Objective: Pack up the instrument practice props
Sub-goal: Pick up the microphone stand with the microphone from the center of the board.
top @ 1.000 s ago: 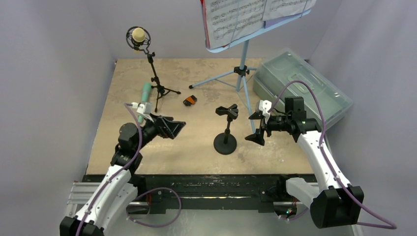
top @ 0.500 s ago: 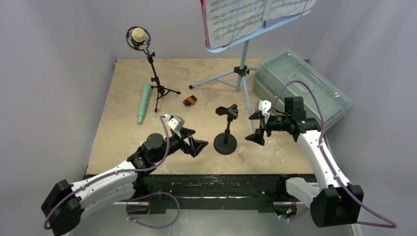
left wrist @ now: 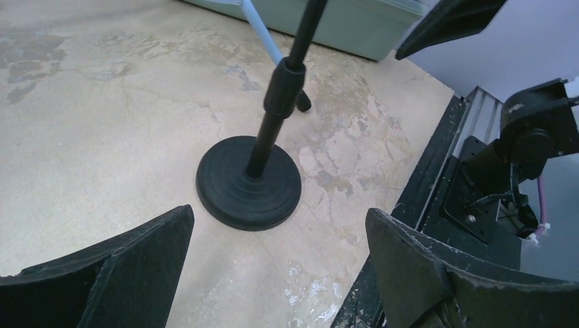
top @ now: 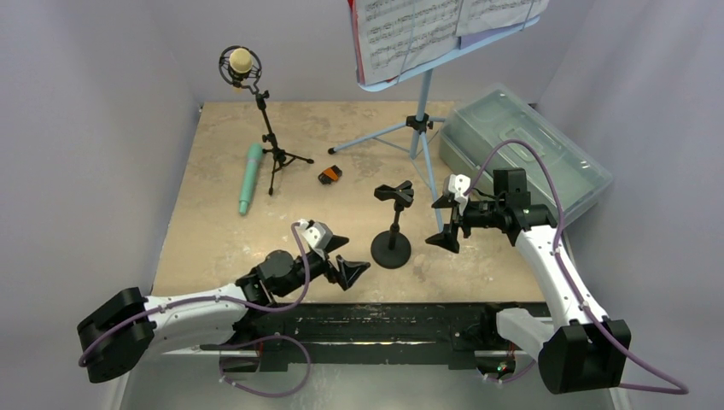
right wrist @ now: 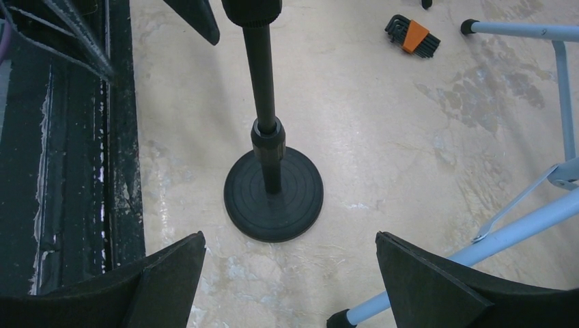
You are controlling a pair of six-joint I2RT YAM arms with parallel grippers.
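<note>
Left gripper (top: 357, 254): spread wide and empty, low over the near edge of the table (top: 248, 248). It points at the pole (top: 392, 250) just ahead; we judge it is lined up to take the shaft low down.
Right gripper (top: 431, 224): also wide open and empty. It hovers to the right of the pole, and its camera looks down on the round base.
Pole: upright near the table's front middle, between the two grippers and touched by neither. Its top clip holds nothing.
Teal mic (top: 250, 178): lying flat at the left, well apart from both arms.
Beige mic (top: 241, 61): sitting in its mount on the tripod (top: 275, 155) at the back left.
Rack (top: 424, 102): standing at the back with sheets (top: 410, 34) resting on it.
Box (top: 529, 158): at the right rear, lid apparently on. We take it as the place for the props, so it would need opening.
In the way: one rack leg ends just beside the right gripper and near the pole. A hex-key set (top: 329, 175) lies loose beyond.
</note>
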